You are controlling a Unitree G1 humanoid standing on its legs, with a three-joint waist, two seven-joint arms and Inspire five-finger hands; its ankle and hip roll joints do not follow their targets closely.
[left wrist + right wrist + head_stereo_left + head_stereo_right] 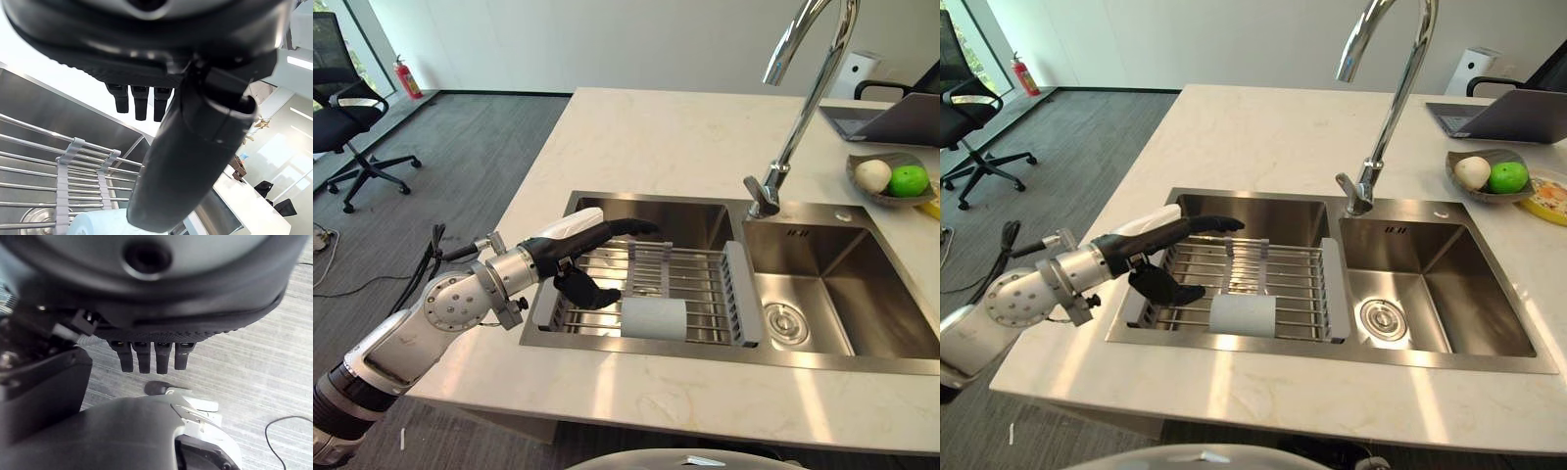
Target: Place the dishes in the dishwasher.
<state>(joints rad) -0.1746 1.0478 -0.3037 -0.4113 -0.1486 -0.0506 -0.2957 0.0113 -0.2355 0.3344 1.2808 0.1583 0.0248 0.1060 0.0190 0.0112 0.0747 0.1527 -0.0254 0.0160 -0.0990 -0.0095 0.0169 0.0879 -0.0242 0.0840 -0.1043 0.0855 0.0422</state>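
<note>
I see my left hand (pixel 592 257) at centre left of the frame, fingers straight and relaxed, thumb hanging down, holding nothing, above the wire rack (pixel 646 286). The rack of thin steel rods with grey plastic ends sits across the left of two stainless basins in the sink (pixel 842 294). One pale cylindrical cup (pixel 654 318) lies on its side on the rack's near edge. My right hand (pixel 151 355) shows straight fingers over the floor. On the marbled tabletop (pixel 656 137) at upper right, one grey bowl (pixel 891 181) holds two round fruits.

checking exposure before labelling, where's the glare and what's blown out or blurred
Left eye view: window light streaks the counter and glints on the faucet. Left wrist view: background past the rack is blown white, left hand blurred close up.
</note>
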